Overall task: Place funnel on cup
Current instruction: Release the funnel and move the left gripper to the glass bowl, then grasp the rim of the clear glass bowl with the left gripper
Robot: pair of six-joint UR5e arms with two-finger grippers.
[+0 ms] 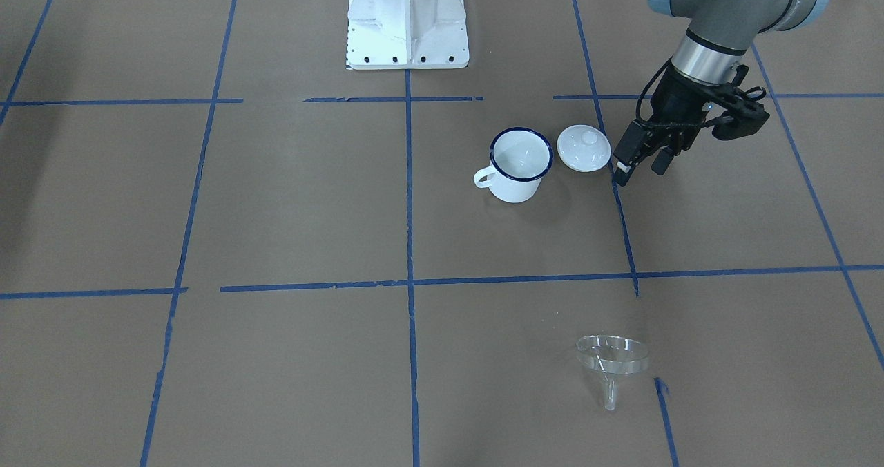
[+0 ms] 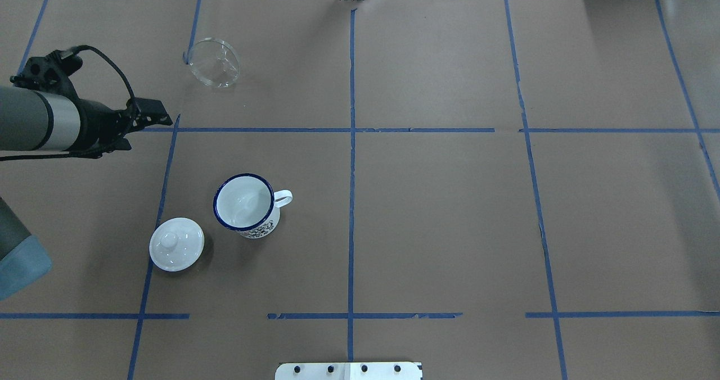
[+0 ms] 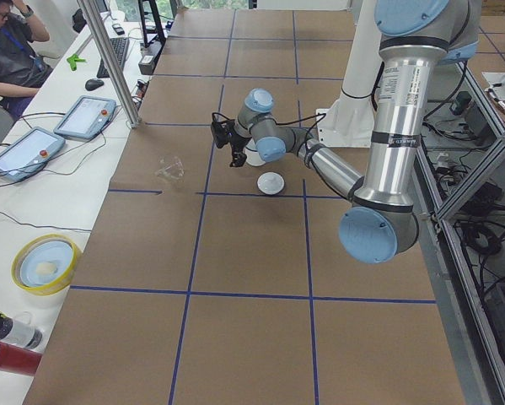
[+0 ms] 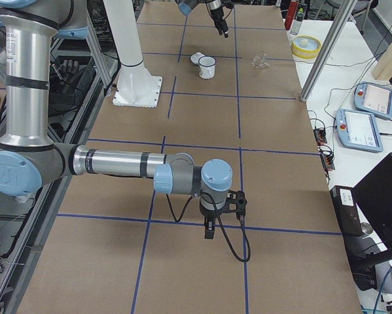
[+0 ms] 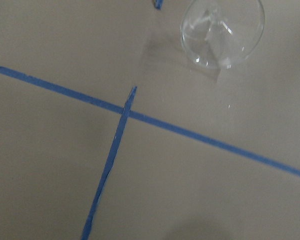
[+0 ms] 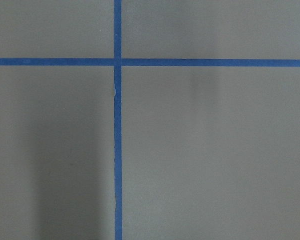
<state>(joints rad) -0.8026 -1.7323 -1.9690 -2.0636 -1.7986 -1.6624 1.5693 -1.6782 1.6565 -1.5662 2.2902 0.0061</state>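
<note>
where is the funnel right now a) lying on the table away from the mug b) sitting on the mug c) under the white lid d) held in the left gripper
a: the funnel lies on the table, far from the cup; the left gripper holds nothing.

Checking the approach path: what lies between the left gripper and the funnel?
No object: only brown paper crossed by blue tape between left gripper and funnel, per the front-facing view.

Left claw (image 1: 641,168) hangs tilted, jaws apart; right claw (image 4: 209,230) points downward, jaw state unclear.
</note>
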